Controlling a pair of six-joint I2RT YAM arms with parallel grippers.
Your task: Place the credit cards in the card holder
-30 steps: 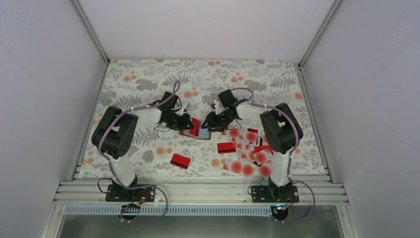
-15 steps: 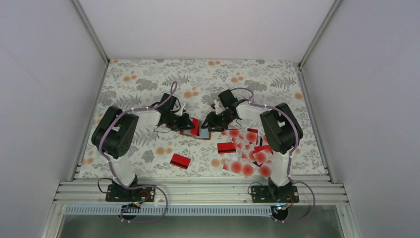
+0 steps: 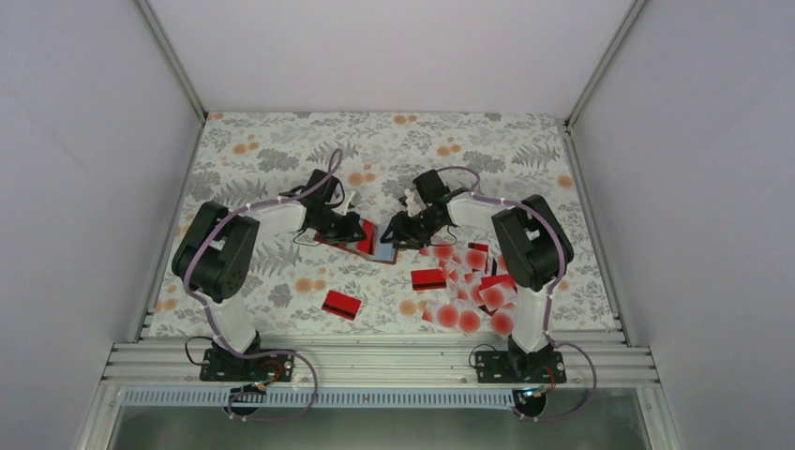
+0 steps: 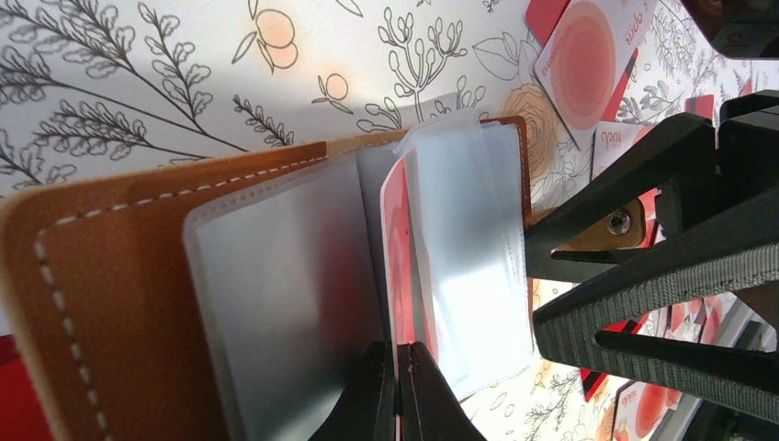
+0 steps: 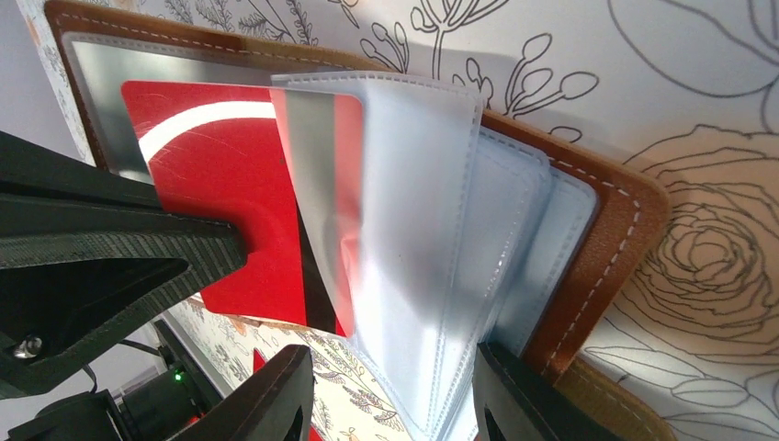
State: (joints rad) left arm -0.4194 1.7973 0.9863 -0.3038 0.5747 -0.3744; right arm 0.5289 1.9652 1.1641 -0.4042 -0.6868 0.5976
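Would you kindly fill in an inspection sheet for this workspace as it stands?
Surface: floral table cover.
Job's things: card holder lies open between the grippers; red card partly covered by a clear sleeve; loose cards heaped by the right arm; lone red card nearer the left arm.
Clutter: nothing seen.
Grippers: left gripper shut on the red card; right gripper has jaws apart around the sleeves.
Cables: purple cables run along both arms.
Surroundings: plain white walls, aluminium rail.
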